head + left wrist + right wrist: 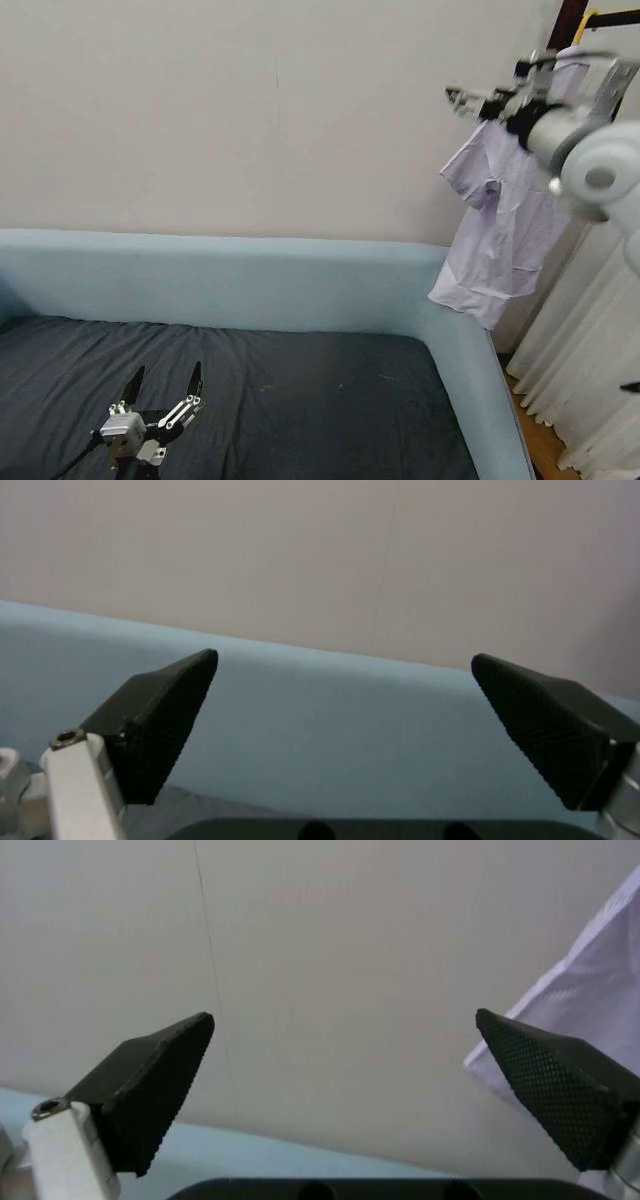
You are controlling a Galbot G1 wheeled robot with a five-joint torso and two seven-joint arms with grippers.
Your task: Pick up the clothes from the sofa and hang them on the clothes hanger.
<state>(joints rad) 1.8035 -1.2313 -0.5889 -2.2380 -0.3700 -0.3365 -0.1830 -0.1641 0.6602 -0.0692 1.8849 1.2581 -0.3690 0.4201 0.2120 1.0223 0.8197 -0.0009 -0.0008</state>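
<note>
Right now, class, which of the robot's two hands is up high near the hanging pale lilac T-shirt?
The right hand, open, high beside the pale lilac T-shirt. The left hand is low over the dark grey sofa seat.

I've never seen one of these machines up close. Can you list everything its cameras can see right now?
wall: one, off-white, behind the sofa
sofa: one, light blue frame, across the lower part of the head view
seat cushion: one, dark grey, inside the sofa frame
T-shirt: one, pale lilac, hanging past the sofa's right end, its top hidden behind the right arm
yellow bar: one, above the T-shirt, partly seen
curtain: one, white, far right
floor: wooden brown strip, between sofa and curtain
left claw: one, black fingers, open, low over the seat cushion
right claw: one, black fingers, open, raised beside the T-shirt
</note>
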